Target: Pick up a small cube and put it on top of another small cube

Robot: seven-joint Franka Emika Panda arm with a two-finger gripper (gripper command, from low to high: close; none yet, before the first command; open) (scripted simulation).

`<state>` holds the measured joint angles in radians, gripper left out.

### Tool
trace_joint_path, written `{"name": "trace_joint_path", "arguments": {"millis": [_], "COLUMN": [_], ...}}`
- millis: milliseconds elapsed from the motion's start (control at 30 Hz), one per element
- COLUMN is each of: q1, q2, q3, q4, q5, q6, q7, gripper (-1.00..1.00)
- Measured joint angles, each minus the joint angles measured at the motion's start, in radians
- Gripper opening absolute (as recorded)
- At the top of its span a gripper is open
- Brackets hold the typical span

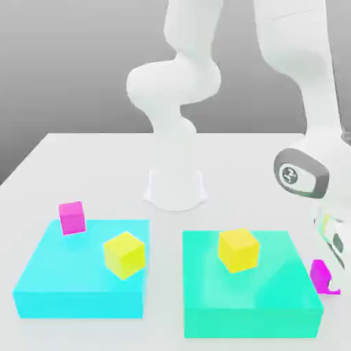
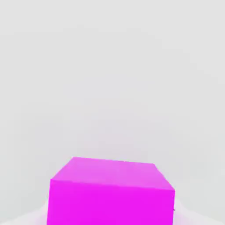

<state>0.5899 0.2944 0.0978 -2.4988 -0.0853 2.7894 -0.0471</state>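
The white robot arm reaches down at the exterior view's right, its jaws (image 1: pixel 330 280) closed on a small magenta cube (image 2: pixel 112 204) — beside the teal block (image 1: pixel 250 281). A matching small magenta-pink cube (image 1: pixel 72 218) sits by the cyan block's (image 1: pixel 82 264) far edge.

Cube (image 1: pixel 238 251) on each block (image 1: pixel 240 295)
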Motion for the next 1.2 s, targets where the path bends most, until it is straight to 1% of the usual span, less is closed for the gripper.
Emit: {"name": "trace_joint_path", "arguments": {"millis": [67, 167, 300, 367, 567, 867, 933, 1100, 1133, 1200], "q1": [-0.027, -0.109, -0.327, -0.376, -0.551, -0.876, -0.895, -0.877, -0.875, -0.875], "q2": [-0.072, -0.181, -0.32, -0.387, -0.577, -0.825, -0.8, -0.648, -0.624, -0.624], "q3": [-0.007, -0.081, -0.168, -0.2, -0.36, -0.581, -0.611, -0.663, -0.669, -0.669], "q4": [-0.019, -0.058, -0.115, -0.144, -0.234, -0.374, -0.394, -0.429, -0.434, -0.433], "q5": [0.017, 0.016, -0.014, -0.032, -0.115, -0.266, -0.276, -0.273, -0.272, -0.272], "q6": [-0.051, -0.113, -0.188, -0.223, -0.319, -0.426, -0.383, -0.198, -0.169, -0.169], "q7": [-0.031, -0.113, -0.212, -0.259, -0.382, -0.548, -0.565, -0.585, -0.587, -0.587], "gripper": [-1.0, -1.0, -1.0, -1.0, -1.0, -1.0, -1.0, -1.0, 1.0, 1.0]}}
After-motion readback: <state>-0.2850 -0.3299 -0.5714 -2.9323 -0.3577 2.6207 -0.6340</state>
